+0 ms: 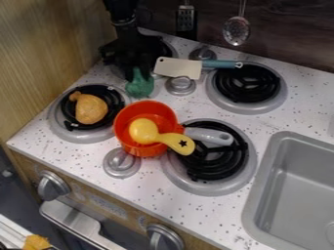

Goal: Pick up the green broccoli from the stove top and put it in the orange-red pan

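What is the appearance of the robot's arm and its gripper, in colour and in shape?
The arm is black, with a narrow, upright section. The gripper is also black, but wider and more angular. Both are so dark that I cannot make out any cables or markings.

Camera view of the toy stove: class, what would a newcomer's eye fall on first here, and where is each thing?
Probably the bright red-orange pot near the middle, with a yellow spoon lying in it, its star-marked handle over the rim. Next, perhaps, the brown toy drumstick on the left burner. Toward the upper left, the black gripper has a green toy between its fingers.
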`<state>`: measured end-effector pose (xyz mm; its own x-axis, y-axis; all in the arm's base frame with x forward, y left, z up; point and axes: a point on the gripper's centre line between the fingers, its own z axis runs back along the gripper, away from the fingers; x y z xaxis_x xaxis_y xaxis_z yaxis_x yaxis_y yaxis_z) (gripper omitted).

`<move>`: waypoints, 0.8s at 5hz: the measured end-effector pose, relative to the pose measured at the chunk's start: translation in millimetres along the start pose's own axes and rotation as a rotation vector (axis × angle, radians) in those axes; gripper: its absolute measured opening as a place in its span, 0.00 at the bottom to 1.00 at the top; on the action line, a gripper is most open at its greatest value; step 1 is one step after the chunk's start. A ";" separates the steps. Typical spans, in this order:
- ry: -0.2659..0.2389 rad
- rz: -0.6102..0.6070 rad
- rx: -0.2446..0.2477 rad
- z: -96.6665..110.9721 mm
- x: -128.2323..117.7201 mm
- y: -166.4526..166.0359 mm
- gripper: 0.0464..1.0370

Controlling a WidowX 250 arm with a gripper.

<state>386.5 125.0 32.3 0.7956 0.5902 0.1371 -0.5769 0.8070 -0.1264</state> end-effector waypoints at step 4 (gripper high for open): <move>-0.094 0.206 0.099 58.9 -36.7 -22.7 0.28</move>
<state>359.5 86.3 88.0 0.6414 0.7380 0.2098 -0.7439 0.6651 -0.0653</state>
